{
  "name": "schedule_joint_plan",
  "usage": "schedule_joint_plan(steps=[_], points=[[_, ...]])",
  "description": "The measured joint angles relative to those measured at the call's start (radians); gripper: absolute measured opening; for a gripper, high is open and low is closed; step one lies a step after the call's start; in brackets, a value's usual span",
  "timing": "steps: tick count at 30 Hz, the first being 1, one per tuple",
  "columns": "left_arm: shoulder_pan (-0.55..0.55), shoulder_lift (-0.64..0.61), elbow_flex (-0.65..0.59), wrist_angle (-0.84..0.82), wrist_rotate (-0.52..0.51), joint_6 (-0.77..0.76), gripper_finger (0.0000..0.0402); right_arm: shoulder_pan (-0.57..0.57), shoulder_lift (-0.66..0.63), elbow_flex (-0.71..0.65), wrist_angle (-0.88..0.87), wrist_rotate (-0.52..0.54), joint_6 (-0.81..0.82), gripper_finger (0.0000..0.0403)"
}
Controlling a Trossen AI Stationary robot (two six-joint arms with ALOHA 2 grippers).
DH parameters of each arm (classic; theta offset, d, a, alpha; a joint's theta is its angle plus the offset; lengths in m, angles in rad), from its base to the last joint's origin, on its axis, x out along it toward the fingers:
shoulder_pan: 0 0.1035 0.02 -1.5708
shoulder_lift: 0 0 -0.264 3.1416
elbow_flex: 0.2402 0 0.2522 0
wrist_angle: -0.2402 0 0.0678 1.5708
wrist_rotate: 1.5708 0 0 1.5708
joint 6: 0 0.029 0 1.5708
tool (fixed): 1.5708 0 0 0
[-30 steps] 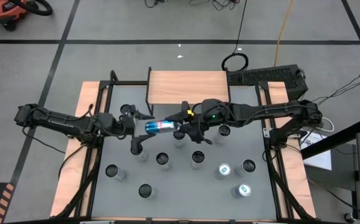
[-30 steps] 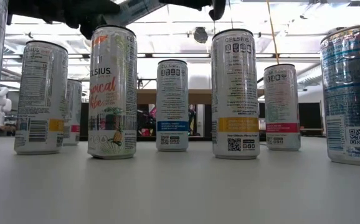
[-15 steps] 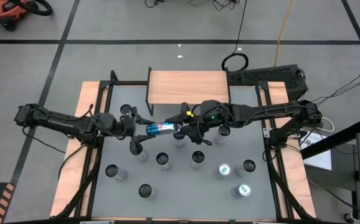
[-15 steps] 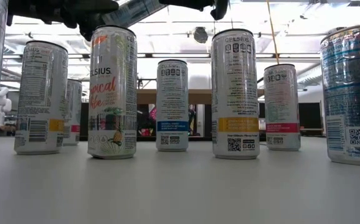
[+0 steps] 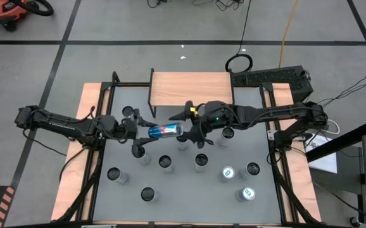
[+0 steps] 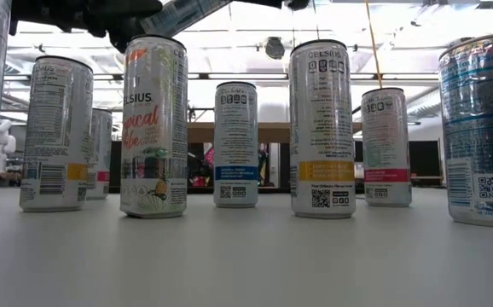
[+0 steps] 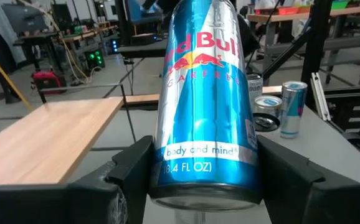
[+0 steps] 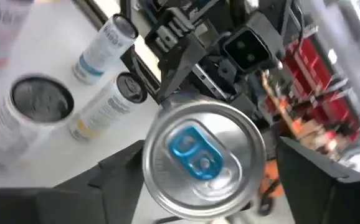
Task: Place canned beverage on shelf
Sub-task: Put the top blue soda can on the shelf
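**Hand-over of can above worktop, shelf placement pending**

We find the Red Bull can [image 5: 164, 130] held lying on its side in the air, above the rear half of the worktop [image 5: 259, 196], just in front of the shelf [image 5: 191, 88]. The left tool [image 5: 146, 130] is clenched on its base end. The right tool [image 5: 190, 121] stands released around its top end. We judge the transfer step in hand; next, the left arm must carry the can rearward and upright it on the plank.
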Motion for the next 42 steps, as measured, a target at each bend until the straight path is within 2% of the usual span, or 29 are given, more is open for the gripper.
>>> schedule_joint_plan(steps=[7,15,20,25,28,34,42], points=[[-0.014,0.000,0.000,0.022,-0.025,0.072,0.0230,0.000,-0.001,0.000,-0.031,0.071,0.397,0.0317],[-0.068,0.000,0.000,0.127,-0.120,0.197,0.0230,0.000,-0.001,0.001,-0.063,0.077,0.767,0.0320],[-0.106,0.000,0.000,0.238,-0.225,0.308,0.0230,0.015,0.024,-0.015,0.053,0.109,0.943,0.0320],[-0.142,-0.001,0.000,0.312,-0.457,0.371,0.0230,0.045,0.104,-0.059,0.361,0.132,0.950,0.0320],[-0.153,-0.001,0.000,0.309,-0.532,0.405,0.0230,0.048,0.155,-0.059,0.559,0.189,0.967,0.0320],[-0.157,0.006,0.000,0.343,-0.560,0.475,0.0230,0.032,0.224,-0.059,0.764,0.309,0.992,0.0320],[-0.156,0.011,0.000,0.378,-0.589,0.548,0.0230,0.007,0.228,-0.059,0.802,0.338,0.988,0.0320]])
